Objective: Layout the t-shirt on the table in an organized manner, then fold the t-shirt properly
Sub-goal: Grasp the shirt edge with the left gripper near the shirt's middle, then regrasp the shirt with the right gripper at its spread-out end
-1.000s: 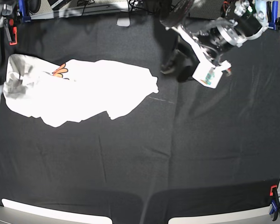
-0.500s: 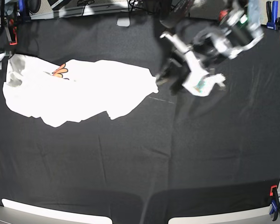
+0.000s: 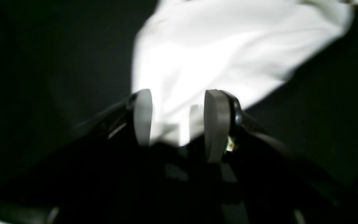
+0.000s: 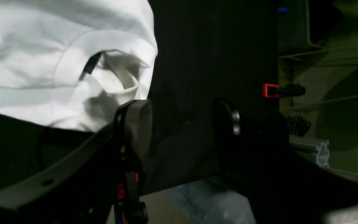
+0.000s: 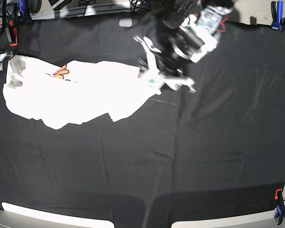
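left gripper (image 3: 177, 124), jaws apart, hangs over the t-shirt's (image 3: 228, 53) right end.

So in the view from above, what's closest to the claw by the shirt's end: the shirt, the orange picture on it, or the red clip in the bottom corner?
From the left claw:
1. Shirt, right beside it.
2. Orange picture, far along the shirt.
3. Red clip, bottom corner, farthest.

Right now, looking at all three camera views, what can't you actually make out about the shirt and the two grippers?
- The t-shirt, base view: print hidden; only an orange bit shows, and glare washes out the folds.
- Left gripper, left wrist view: blurred; contact with the cloth unclear.
- Right gripper, base view: cut off at the left edge.
- Shirt's collar label, right wrist view: too small to read.
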### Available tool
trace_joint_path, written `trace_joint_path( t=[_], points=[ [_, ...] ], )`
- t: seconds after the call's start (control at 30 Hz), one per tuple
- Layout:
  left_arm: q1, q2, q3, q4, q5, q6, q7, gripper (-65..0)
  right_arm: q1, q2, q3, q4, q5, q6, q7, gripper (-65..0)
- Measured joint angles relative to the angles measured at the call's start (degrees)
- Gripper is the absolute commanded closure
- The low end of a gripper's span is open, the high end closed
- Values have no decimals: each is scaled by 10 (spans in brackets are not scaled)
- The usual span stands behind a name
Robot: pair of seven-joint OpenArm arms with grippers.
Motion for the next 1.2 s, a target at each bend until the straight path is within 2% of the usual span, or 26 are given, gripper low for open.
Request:
trace_joint_path(
  t=[0.13,0.3,0.37,0.43,0.5,0.67,0.7,0.73,0.8,0.87,0.9,0.97,1.0,1.13,1.2],
  points=[
    [2,-3,0,-17,2,2,28,-252,0,0,0,0,0,0,0,-305],
    [-11,-1,-1,-19,2,21,10,-252,0,0,0,0,8,0,0,-305],
    [-21,-1,0,-35,2,21,10,-252,0,0,0,0,68,0,-1,-305],
    [-27,-2,0,-50,2,22,13,-252,0,0,0,0,157,0,1,-305],
    [-32,-2,-1,-57,2,23,17,-252,2,0,0,1,213,30,13,-305],
    [-31,-2,0,-57,18,24,30,-252,3,2,0,1,245,33,15,-305],
    [-31,-1,0,-57,27,40,29,-252,3,2,0,1,249,42,15,-305],
    [-31,-1,0,-57,37,56,29,-252,3,2,0,1,262,65,15,-305],
    [-32,-2,-1,-57,49,71,30,-251,3,1,0,1,314,97,2,-305],
    [-32,-2,-1,-57,35,71,30,-215,3,2,0,1,365,101,-8,-305],
    [-31,-2,0,-57,23,70,30,-166,3,2,0,1,381,101,-11,-305],
    [-31,0,0,-60,14,70,30,-25,2,2,0,1,416,101,-12,-305],
    [-32,0,0,-62,15,70,29,0,3,2,0,1,433,101,-14,-305],
    [-31,0,0,-63,16,70,30,0,3,1,-1,1,518,100,-46,-305],
    [-30,0,0,-63,16,70,30,0,3,2,-10,1,527,100,-54,-305]
  ],
)
